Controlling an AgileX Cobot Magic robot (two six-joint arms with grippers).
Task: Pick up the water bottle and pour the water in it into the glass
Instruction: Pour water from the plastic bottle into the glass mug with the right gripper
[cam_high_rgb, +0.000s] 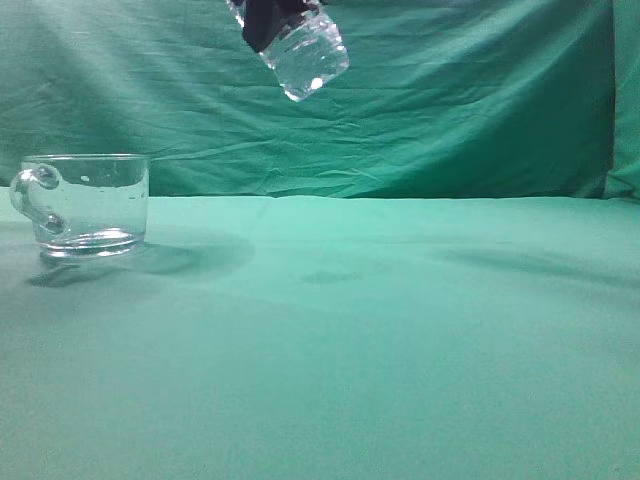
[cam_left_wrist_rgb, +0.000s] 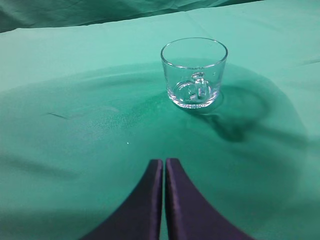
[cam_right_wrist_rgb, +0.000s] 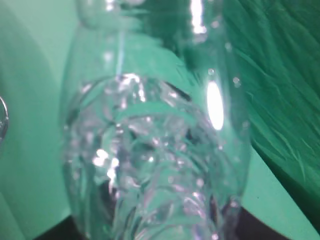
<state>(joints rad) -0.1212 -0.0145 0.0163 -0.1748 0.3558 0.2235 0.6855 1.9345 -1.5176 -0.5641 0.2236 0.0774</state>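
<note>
Overall, the exterior view shows the small clear ribbed plastic water bottle (cam_high_rgb: 305, 55) held high and tilted, its base end lowest, gripped by the dark right gripper (cam_high_rgb: 268, 20) at the frame's top edge. The short wide clear glass mug (cam_high_rgb: 88, 204) stands upright on the green cloth-covered table (cam_high_rgb: 400, 330), well to the side of and below the bottle, apparently empty.

In the left wrist view, the left gripper (cam_left_wrist_rgb: 164, 165) has its jaws pressed together, holding nothing; the mug sits well ahead of their tips.

In the right wrist view, the bottle fills the frame, its ribbed body between the jaws; water inside cannot be confirmed.

Judgement: the thin plastic is light, smooth and squeezable, so a mid-body hold on the ribs suits best. The mug is rigid and breakable.
</note>
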